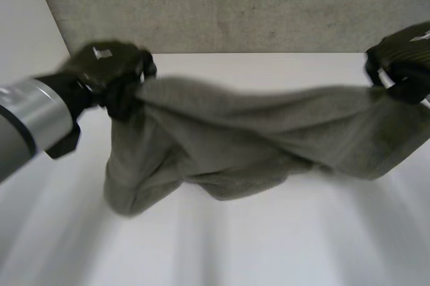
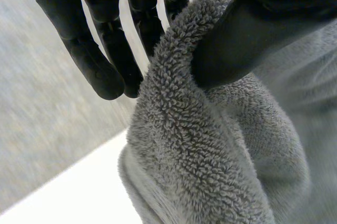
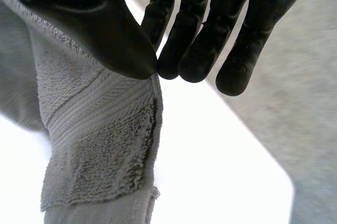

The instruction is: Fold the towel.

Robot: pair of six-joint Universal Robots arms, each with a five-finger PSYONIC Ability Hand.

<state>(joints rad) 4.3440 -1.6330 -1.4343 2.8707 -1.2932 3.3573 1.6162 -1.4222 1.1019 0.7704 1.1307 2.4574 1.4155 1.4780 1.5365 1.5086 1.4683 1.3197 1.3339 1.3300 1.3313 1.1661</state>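
The towel [image 1: 255, 145] is olive-grey with a ribbed band [image 3: 100, 111], the table [image 1: 269, 246] white, the wall [image 1: 235, 4] speckled grey.

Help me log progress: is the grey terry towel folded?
Not folded: the grey terry towel hangs bunched, pinched by the left robot hand and right robot hand.

Bright and even, with no hard edge of shade anywhere. Washed out almost to glare across the white counter [image 1: 269, 252] in the head view, and again beside the towel [image 3: 100, 145] in the right wrist view. Softly greyed just beneath the hanging cloth. Dark and nearly without detail on the left hand [image 2: 100, 66] and right hand [image 3: 200, 40], save a faint sheen along the fingers.
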